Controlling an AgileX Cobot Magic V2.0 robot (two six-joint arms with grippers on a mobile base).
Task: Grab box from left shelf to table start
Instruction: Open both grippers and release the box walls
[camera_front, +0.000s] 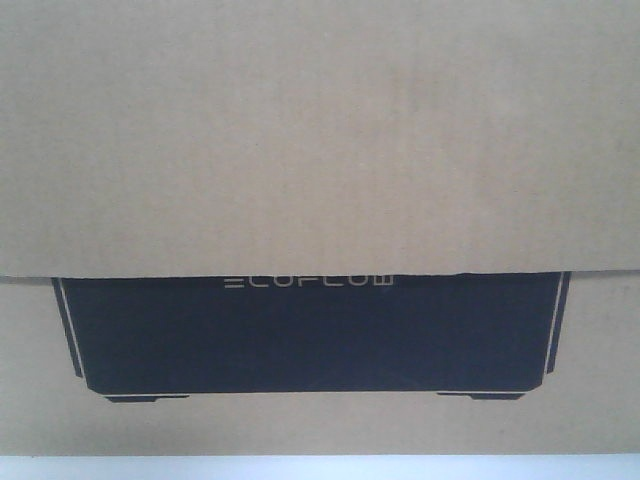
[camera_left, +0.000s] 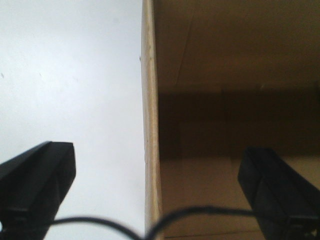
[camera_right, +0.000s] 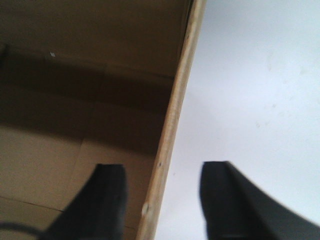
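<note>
The brown cardboard box (camera_front: 320, 140) fills the front view, its black "ECOFLOW" panel (camera_front: 310, 340) partly under a flap. My left gripper (camera_left: 157, 152) is open and straddles the box's upright wall edge (camera_left: 150, 100), one finger (camera_left: 45, 170) over the white table (camera_left: 70, 75) and the other (camera_left: 272, 185) over the box's inside. My right gripper (camera_right: 162, 169) is open too, astride the opposite wall edge (camera_right: 175, 115), with one finger (camera_right: 102, 200) inside the box and one (camera_right: 235, 200) over the table (camera_right: 260, 75). Neither touches the wall. The left shelf is out of view.
A thin pale strip of table (camera_front: 320, 468) shows below the box in the front view. A black cable (camera_left: 100, 222) loops across the bottom of the left wrist view. The inside of the box (camera_left: 225, 60) is dark and shadowed.
</note>
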